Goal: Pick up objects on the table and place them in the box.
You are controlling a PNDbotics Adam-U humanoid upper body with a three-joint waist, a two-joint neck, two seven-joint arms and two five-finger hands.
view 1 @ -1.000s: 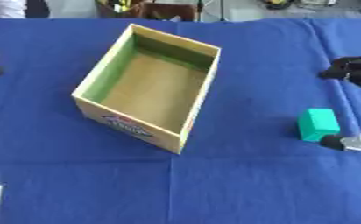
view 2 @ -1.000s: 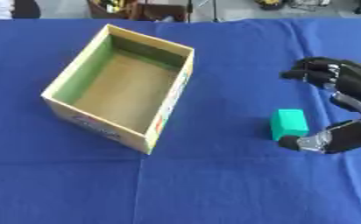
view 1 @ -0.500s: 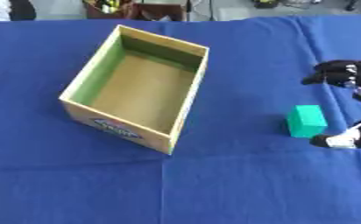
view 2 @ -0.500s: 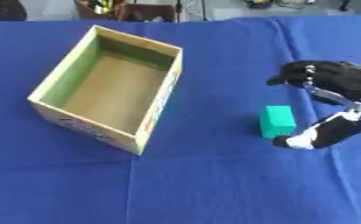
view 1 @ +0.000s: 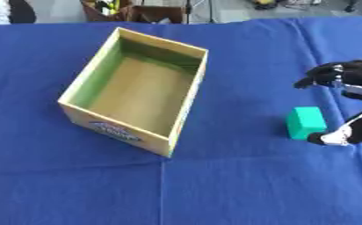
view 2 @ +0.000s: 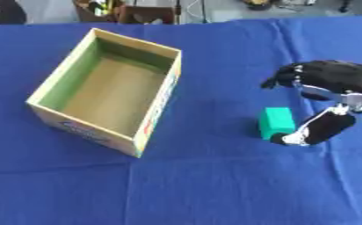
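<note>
Since a second ago the robot's black right hand (view 2: 322, 88) has sunk a little beside the small green rectangular block (view 2: 276, 122), its thumb now down low beside the block and its fingers arched over the far side. (The whole picture has also slid a little, which looks like the head turning, since the box and block keep their spacing.) That puts the task at the reach for its first pick: the open cardboard box with green inner walls (view 2: 158, 92) holds nothing, and the block is not yet lifted.

The block stands on the blue tablecloth (view 2: 215, 176), well to the right of the box and apart from it. The hand is spread, thumb and fingers wide apart, with the block sitting in the gap at its left side; the thumb tip lies just beside the block's near right corner, and I cannot tell whether it touches. The left hand shows in neither view.
</note>
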